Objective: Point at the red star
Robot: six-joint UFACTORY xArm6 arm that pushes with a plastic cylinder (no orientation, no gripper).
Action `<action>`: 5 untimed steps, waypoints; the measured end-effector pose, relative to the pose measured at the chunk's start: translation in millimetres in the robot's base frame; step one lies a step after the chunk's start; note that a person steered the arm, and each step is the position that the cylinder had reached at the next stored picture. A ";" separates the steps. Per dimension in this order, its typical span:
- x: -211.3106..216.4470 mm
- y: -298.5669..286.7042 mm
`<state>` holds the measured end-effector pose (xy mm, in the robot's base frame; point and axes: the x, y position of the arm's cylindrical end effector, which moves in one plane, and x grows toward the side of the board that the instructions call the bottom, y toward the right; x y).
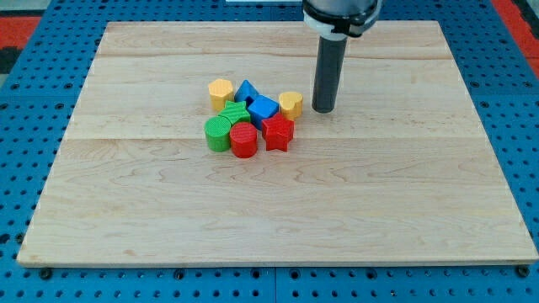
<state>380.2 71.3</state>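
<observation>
Red star (pixel 279 133) at the cluster's lower right, down and to the view's left of my tip (pixel 324 109), apart from it. Probably light, rigid, quick to slide on the wooden surface (pixel 404 194); no taking hold, only pointing. Red cylinder (pixel 243 140) touching alongside. No gripper: bare rod, holding nothing, just right of the yellow block (pixel 290 104).

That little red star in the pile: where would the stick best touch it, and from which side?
There is no claw, only a rod. The red star lies at the cluster's lower right, with the red cylinder on its left and the blue block above. My tip stands up-right of it, so its free right side probably suits best.
</observation>
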 end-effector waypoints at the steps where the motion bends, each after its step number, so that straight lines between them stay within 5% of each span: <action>1: 2.7 -3.0; 3: 72.4 -41.0; 5: 22.8 -72.3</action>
